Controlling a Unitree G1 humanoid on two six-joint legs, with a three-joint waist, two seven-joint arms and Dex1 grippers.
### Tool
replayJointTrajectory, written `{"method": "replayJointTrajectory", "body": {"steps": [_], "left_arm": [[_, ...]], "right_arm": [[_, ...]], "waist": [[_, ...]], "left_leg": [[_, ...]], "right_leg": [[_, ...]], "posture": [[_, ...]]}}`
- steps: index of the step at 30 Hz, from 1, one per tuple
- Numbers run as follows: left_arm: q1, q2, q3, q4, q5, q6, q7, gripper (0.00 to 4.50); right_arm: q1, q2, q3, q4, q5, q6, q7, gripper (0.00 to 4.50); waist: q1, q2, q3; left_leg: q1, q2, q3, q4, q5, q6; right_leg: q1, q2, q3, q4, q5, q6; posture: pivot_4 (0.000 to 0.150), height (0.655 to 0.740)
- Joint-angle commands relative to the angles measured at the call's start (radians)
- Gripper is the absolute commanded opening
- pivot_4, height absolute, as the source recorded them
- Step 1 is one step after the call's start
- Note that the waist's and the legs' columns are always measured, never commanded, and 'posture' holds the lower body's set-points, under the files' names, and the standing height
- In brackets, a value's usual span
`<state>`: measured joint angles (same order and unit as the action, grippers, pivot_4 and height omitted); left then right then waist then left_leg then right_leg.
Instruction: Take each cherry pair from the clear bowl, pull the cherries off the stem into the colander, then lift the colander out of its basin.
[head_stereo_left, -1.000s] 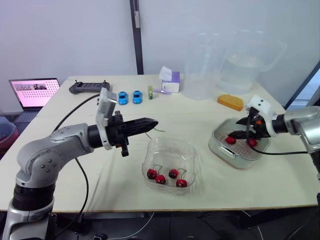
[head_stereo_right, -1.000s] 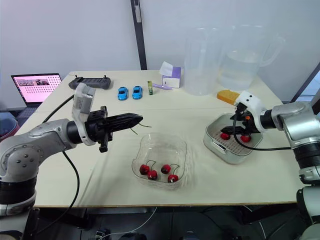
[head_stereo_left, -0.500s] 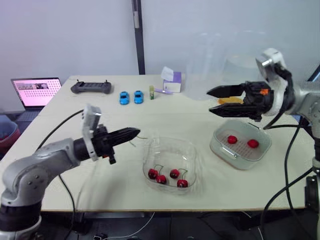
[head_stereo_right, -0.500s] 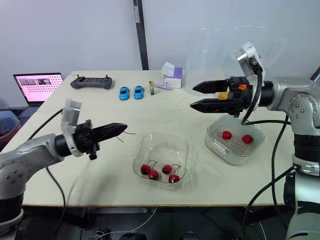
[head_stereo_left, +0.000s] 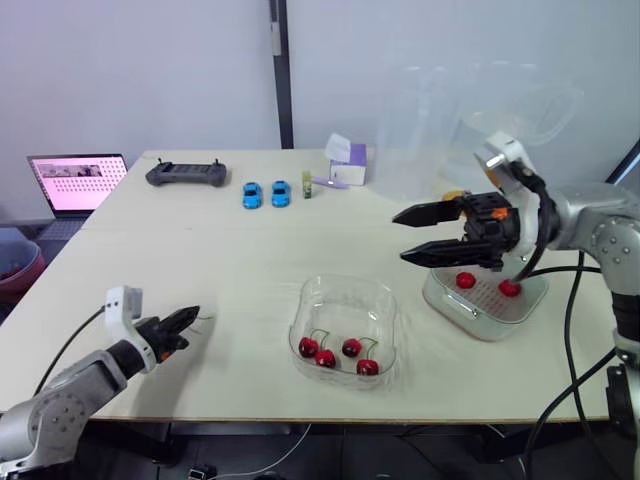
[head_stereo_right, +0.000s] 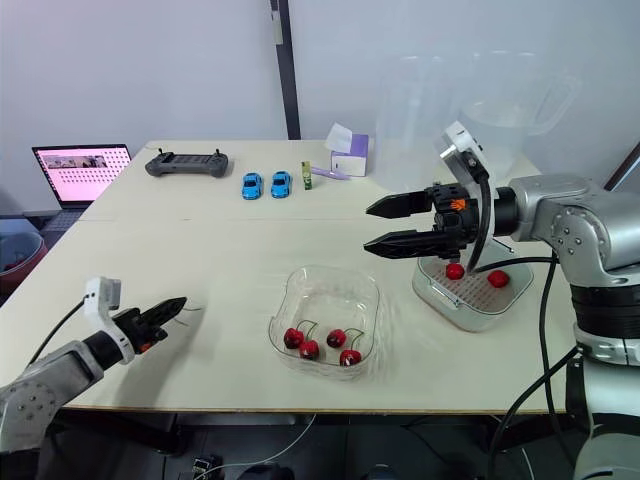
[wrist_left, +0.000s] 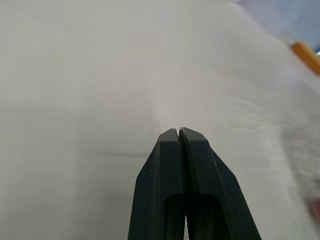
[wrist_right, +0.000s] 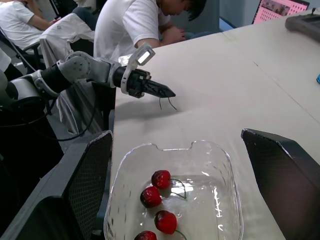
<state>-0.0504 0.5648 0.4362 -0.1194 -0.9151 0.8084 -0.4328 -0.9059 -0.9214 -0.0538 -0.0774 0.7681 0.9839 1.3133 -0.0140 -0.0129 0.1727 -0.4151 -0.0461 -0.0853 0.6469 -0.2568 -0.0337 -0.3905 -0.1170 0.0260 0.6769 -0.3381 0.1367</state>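
The left hand (head_stereo_left: 193, 314) is hovering closed at 9 o'clock from the clear bowl (head_stereo_left: 312, 300), apparently pinching a bare stem (wrist_right: 172, 104); the right hand (head_stereo_left: 400, 238) is hanging wide open at its 1 o'clock; two cherry pairs (head_stereo_left: 338, 352) are lying in that bowl; two loose cherries (head_stereo_left: 463, 281) are sitting in the colander (head_stereo_left: 490, 308) at its 2 o'clock.
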Motion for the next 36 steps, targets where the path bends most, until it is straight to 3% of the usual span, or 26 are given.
{"method": "replayJointTrajectory", "body": {"steps": [1,7,8,13,16,20,29,36], "left_arm": [[0.008,0.003,0.047,-0.009,-0.034,0.028,-0.004,0.99],[0.005,0.062,0.071,0.001,-0.001,0.043,-0.009,4.07],[0.003,0.075,0.077,0.003,0.003,0.04,-0.017,4.41],[0.01,0.161,0.107,-0.053,-0.007,0.044,-0.089,4.41],[0.085,0.282,0.055,-0.199,0.047,-0.033,-0.299,4.41],[0.094,0.367,0.046,-0.376,-0.05,-0.027,-0.464,4.41],[-0.057,0.468,0.011,-0.435,-0.091,-0.023,-0.573,4.41],[-0.087,0.496,-0.022,-0.415,-0.032,-0.071,-0.64,4.41]], "right_arm": [[-0.012,-0.004,-0.026,-0.033,0.021,-0.007,-0.008,4.5],[-0.012,-0.009,-0.023,-0.031,0.022,0.012,-0.03,4.5],[-0.008,-0.011,-0.023,-0.032,0.022,0.012,-0.029,4.5],[0.002,-0.022,-0.025,-0.045,0.029,0.021,-0.026,4.5],[0.015,-0.042,-0.018,-0.063,0.016,0.012,-0.019,4.5],[0.035,-0.069,-0.007,-0.087,0.006,0.012,-0.018,4.5],[0.04,-0.116,0.135,-0.227,-0.117,-0.051,-0.043,4.5],[-0.13,-0.062,0.383,-0.254,-0.269,-0.047,-0.021,4.5]], "waist": [[0.0,0.0,0.0],[0.001,0.0,0.0],[0.0,0.0,0.0],[0.0,0.0,0.0],[-0.002,0.0,0.0],[0.002,0.001,0.0],[-0.007,0.001,0.001],[-0.007,0.003,0.002]], "left_leg": [[0.0,0.0,0.0,0.0,0.0,0.0],[0.0,0.0,0.0,0.0,0.0,0.001],[0.0,0.0,0.0,0.0,0.0,0.001],[0.0,0.0,0.0,-0.001,0.0,0.0],[-0.002,0.0,0.0,-0.001,0.0,0.0],[-0.002,0.0,0.001,-0.002,0.0,-0.001],[-0.002,0.0,0.001,-0.002,-0.001,0.001],[-0.003,0.001,0.001,-0.002,-0.001,0.001]], "right_leg": [[0.0,0.0,0.0,0.0,0.0,0.0],[0.0,0.0,0.0,0.0,0.0,0.0],[0.0,0.0,0.0,0.0,0.0,0.0],[0.0,0.0,0.0,0.0,0.0,0.0],[-0.002,0.0,0.0,0.0,0.0,0.0],[0.0,-0.001,0.0,-0.005,0.0,0.0],[-0.001,-0.001,-0.001,-0.006,0.0,0.0],[-0.001,0.001,-0.001,-0.006,0.0,0.0]], "posture": [[0.15,0.7371],[0.15,0.7371],[0.15,0.7371],[0.15,0.7371],[0.15,0.7371],[0.15,0.7371],[0.15,0.7371],[0.15,0.7371]]}}
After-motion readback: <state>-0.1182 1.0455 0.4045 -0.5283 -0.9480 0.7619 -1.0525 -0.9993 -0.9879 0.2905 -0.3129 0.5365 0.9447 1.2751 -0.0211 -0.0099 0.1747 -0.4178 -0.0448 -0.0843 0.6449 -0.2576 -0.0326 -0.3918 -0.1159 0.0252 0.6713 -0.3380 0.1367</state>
